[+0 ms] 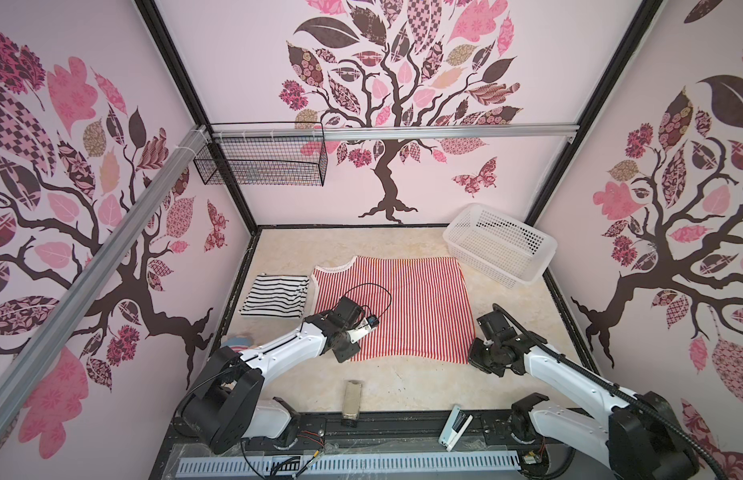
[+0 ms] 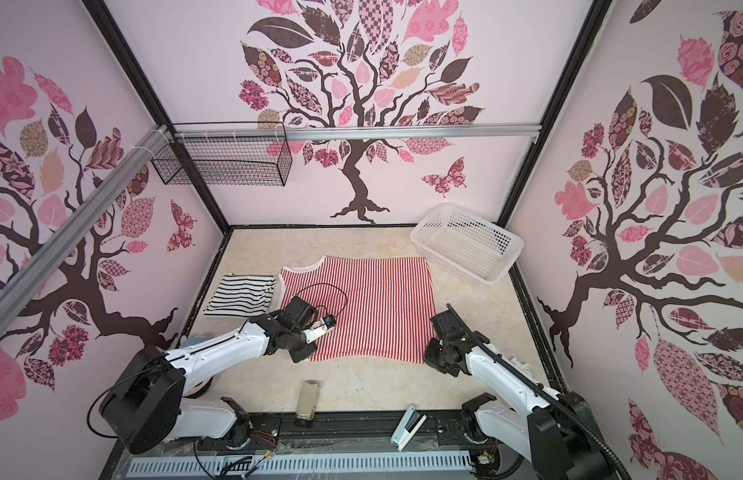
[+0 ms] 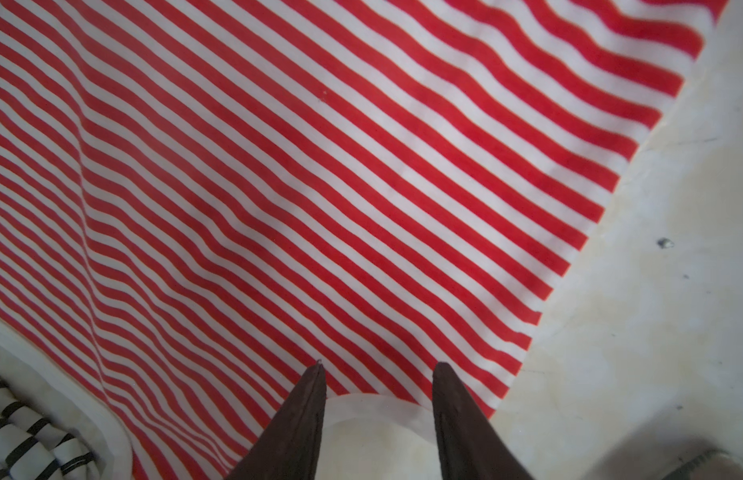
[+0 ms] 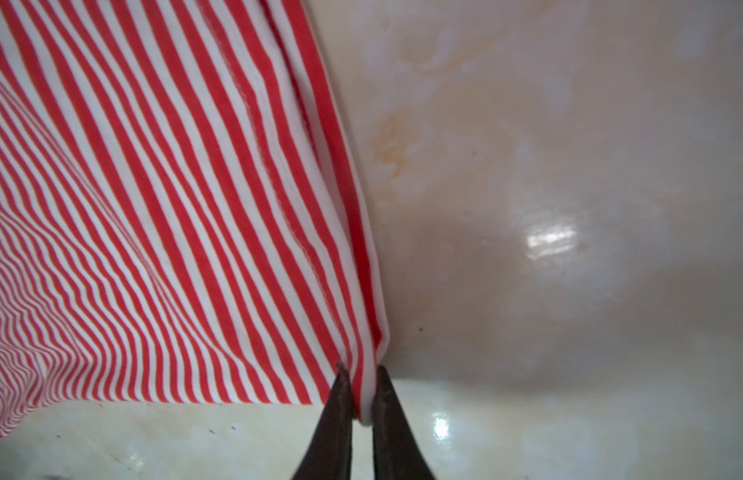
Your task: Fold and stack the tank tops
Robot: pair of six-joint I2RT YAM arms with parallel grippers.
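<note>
1. In both top views, the red-and-white tank top is lying flat mid-table. The folded black-and-white tank top is lying just beside it and the white basket is sitting behind; its near corners are being covered.
2. Left wrist view: the left gripper is hovering over the white trim, jaws apart.
3. Right wrist view: the right gripper is clamping the striped top's corner.

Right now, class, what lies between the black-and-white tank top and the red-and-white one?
Only a narrow strip of bare table separates the black-and-white tank top from the red-and-white tank top, clearest in the left wrist view.

Basket crowds far-right corner; far-left tabletop open.
</note>
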